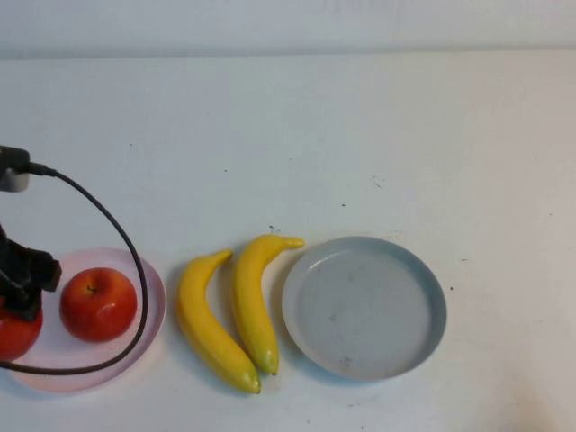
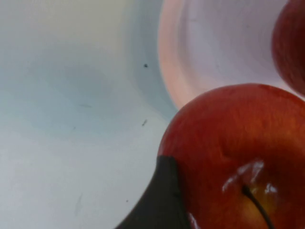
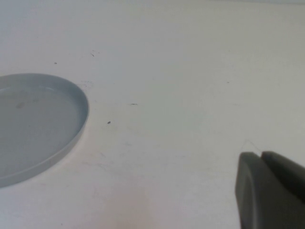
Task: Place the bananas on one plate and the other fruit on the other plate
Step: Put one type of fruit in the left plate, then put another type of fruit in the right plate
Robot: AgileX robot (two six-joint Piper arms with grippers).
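Item: round glossy red apple [image 2: 238, 157], lower left of the high view, between my left gripper's [image 1: 13, 310] wide jaws, over the pale pink plate [image 1: 155, 297]. My right gripper [image 3: 267, 191]: closed, empty.

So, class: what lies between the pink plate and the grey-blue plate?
In the high view, two bananas lie side by side on the table between the pink plate and the grey-blue plate.

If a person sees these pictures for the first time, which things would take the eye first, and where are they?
Two glossy yellow curved bananas lie side by side on the white table, between a pale pink round plate on the left and an empty grey-blue round plate on the right. One shiny red apple sits on the pink plate; the left tool holds a second red apple at that plate's left edge. The right tool, shut, hovers right of the grey-blue plate.
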